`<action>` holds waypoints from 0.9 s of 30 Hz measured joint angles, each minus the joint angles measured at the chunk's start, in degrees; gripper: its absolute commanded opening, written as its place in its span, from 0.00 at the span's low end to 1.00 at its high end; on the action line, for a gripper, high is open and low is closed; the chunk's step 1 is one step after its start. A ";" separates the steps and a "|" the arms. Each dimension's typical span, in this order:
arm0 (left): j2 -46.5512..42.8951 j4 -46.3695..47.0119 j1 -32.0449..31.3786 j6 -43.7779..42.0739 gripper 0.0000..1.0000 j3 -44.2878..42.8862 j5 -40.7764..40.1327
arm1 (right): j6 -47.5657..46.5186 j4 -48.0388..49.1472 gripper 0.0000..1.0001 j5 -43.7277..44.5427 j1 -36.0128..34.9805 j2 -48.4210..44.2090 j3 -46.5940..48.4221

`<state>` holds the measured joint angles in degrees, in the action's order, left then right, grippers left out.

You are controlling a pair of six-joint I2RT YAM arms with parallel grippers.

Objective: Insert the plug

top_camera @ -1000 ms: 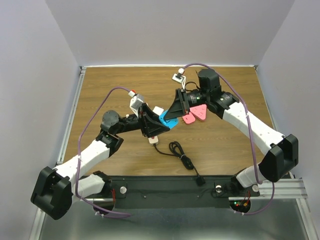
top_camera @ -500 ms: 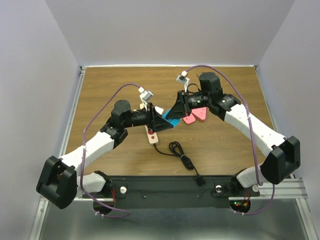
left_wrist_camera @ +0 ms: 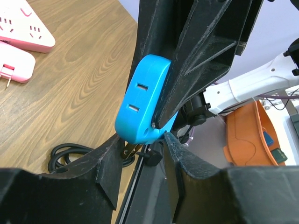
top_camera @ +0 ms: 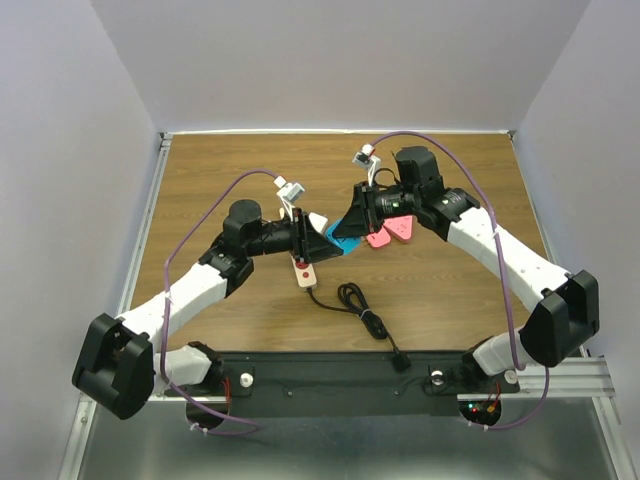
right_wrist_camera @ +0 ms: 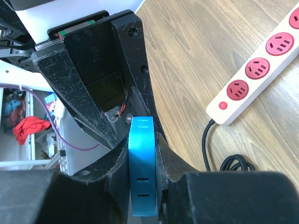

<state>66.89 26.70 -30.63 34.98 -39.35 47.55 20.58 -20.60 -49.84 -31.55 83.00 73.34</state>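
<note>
A blue plug adapter (top_camera: 342, 241) hangs above the table centre. My right gripper (top_camera: 349, 228) is shut on it; in the right wrist view (right_wrist_camera: 142, 158) the pads press its flat sides (right_wrist_camera: 142, 182). My left gripper (top_camera: 322, 243) is open. In the left wrist view (left_wrist_camera: 140, 154) its fingertips flank the adapter's lower end (left_wrist_camera: 142, 98), and a brass prong (left_wrist_camera: 132, 150) shows between them. I cannot tell whether they touch it. The white power strip with red sockets (top_camera: 304, 268) lies on the table below, also in the right wrist view (right_wrist_camera: 254, 74).
Two pink adapters (top_camera: 390, 232) lie right of the grippers, also in the left wrist view (left_wrist_camera: 21, 32). The strip's black cable (top_camera: 360, 306) coils toward the near edge. An orange bin (left_wrist_camera: 247, 135) stands off the table.
A second ago my left arm moved down a little, its gripper already at the blue adapter. In the last half second almost nothing moved. The right gripper kept hold of the adapter.
</note>
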 measured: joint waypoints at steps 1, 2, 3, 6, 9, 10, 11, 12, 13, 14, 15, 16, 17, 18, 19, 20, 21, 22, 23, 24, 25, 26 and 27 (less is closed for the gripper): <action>0.00 0.02 0.00 -0.09 0.00 0.00 0.07 | -0.11 0.00 0.00 0.00 0.00 0.00 0.00; 0.00 0.09 0.02 -0.26 0.00 0.00 0.24 | -0.11 0.00 0.00 -0.04 0.00 0.00 0.00; -0.04 0.09 0.04 -0.44 0.00 0.00 0.35 | -0.13 -0.02 0.00 -0.11 0.00 0.00 0.00; -0.70 0.92 0.22 -0.94 0.00 0.48 1.01 | -0.17 0.07 0.02 -1.22 0.00 0.00 0.00; -2.40 5.97 0.33 -0.28 0.00 3.04 2.89 | 0.76 0.11 0.13 -3.98 0.00 0.00 0.00; -3.04 7.89 0.35 0.26 0.00 3.89 3.32 | 1.27 0.00 0.21 -5.03 -0.02 0.00 0.00; -3.67 9.53 0.37 0.61 0.00 4.63 3.78 | 1.84 -0.07 0.26 -6.38 -0.07 0.00 0.00; -4.57 11.37 0.39 1.14 0.00 5.40 4.37 | 2.25 0.02 0.32 -7.37 -0.07 -0.02 0.00; -4.98 12.09 0.39 1.92 0.00 5.66 4.70 | 2.43 0.02 0.33 -7.91 -0.07 -0.09 0.00; -5.31 12.31 0.42 2.19 0.00 5.99 6.12 | 2.34 0.68 0.34 -9.14 0.07 -0.22 0.00; -5.51 12.68 0.50 2.47 0.00 6.21 6.14 | 2.21 0.70 0.36 -9.53 0.17 -0.42 0.02; -5.60 13.38 0.52 2.75 0.00 6.23 6.47 | 2.40 0.57 0.39 -9.97 0.15 -0.79 0.00; -5.60 13.81 0.52 2.93 0.00 6.23 6.49 | 2.51 0.52 0.39 -10.14 0.04 -1.01 0.00; -5.57 14.45 0.57 3.08 0.00 6.23 6.49 | 2.80 0.50 0.39 -10.16 0.00 -1.27 -0.02; -5.57 15.13 0.61 3.17 0.00 6.23 6.43 | 2.97 0.31 0.38 -10.19 0.00 -1.42 -0.11; -5.57 15.82 0.63 3.26 0.00 6.23 6.43 | 3.02 0.15 0.37 -10.27 -0.02 -1.55 -0.26; -5.57 16.35 0.68 3.32 0.00 6.23 6.29 | 3.13 0.02 0.36 -10.27 -0.09 -1.55 -0.39; -5.57 16.44 0.70 3.45 0.00 6.23 6.29 | 3.19 0.04 0.34 -10.32 -0.17 -1.55 -0.50; -5.57 16.41 0.74 3.63 0.00 6.23 6.32 | 3.17 0.09 0.34 -10.40 -0.20 -1.55 -0.63; -5.57 16.35 0.74 3.87 0.00 6.23 6.38 | 3.15 0.13 0.34 -10.43 -0.22 -1.62 -0.76; -5.57 16.33 0.74 4.00 0.00 6.23 6.45 | 3.15 0.11 0.33 -10.45 -0.22 -1.66 -0.83; -5.57 16.33 0.74 4.15 0.00 6.23 6.47 | 3.15 0.13 0.31 -10.45 -0.22 -1.66 -0.83; -5.57 16.35 0.74 4.35 0.00 6.23 6.45 | 3.10 0.17 0.30 -10.43 -0.24 -1.73 -0.85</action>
<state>61.32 43.05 -29.89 39.33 -33.12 54.00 23.68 -20.43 -60.27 -31.79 81.28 72.49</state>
